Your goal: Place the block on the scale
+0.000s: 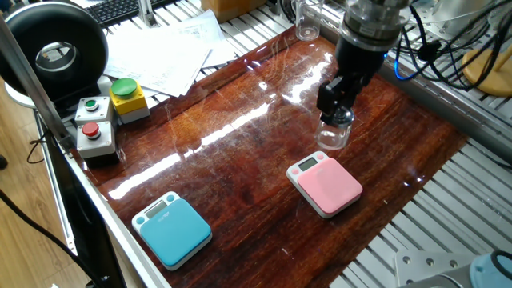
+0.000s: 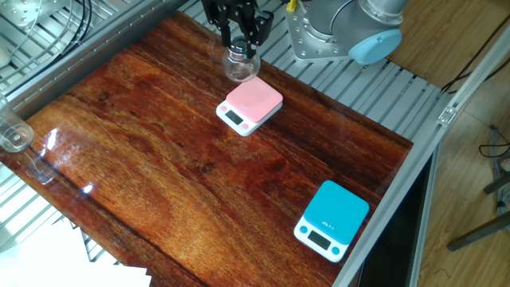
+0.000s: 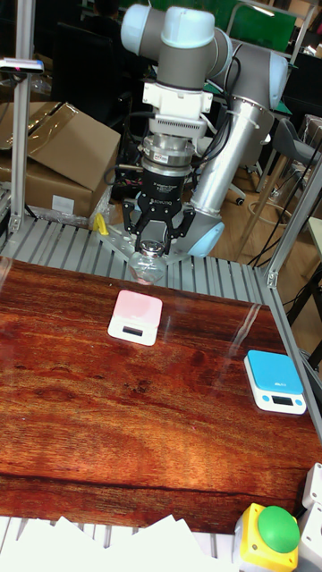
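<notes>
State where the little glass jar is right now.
The glass jar hangs in the gripper, which grips its top, apparently lifted off the wooden table. In the tall fixed view it sits just behind the pink scale, not yet over it.

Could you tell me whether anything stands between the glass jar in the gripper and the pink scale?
Nothing visible does. The gripper is shut on the glass jar, and only bare wooden tabletop separates it from the pink scale. The blue scale sits far off.
</notes>
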Robot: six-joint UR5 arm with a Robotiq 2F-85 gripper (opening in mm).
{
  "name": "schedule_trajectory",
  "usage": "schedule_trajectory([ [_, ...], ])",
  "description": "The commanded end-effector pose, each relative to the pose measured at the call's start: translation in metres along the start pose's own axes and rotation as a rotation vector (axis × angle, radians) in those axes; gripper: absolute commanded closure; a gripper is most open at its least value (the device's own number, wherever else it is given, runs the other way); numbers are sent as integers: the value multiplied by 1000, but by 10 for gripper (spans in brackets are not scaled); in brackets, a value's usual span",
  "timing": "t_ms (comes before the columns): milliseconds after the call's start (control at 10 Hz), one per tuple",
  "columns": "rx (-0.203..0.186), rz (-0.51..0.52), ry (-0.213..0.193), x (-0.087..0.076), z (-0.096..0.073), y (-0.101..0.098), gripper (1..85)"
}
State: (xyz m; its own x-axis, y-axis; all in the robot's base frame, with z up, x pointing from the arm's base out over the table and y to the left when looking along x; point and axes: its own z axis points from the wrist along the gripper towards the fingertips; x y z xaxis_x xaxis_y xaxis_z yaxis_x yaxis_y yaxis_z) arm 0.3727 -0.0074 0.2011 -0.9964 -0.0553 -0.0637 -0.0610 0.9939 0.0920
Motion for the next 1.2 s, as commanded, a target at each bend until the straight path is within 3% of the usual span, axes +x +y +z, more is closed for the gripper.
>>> schedule_trajectory([
  [0,-21,-12,-31,3,9,6,847],
  [200,-26,-19,-52,-1,19,5,847],
  [300,-9,-24,-41,1,18,1,847],
  [500,11,-8,57,27,18,-5,847],
  [800,-1,-16,129,45,16,-2,847],
  [1000,0,-27,117,42,17,-2,847],
  [1100,-1,-27,113,38,28,-3,847],
])
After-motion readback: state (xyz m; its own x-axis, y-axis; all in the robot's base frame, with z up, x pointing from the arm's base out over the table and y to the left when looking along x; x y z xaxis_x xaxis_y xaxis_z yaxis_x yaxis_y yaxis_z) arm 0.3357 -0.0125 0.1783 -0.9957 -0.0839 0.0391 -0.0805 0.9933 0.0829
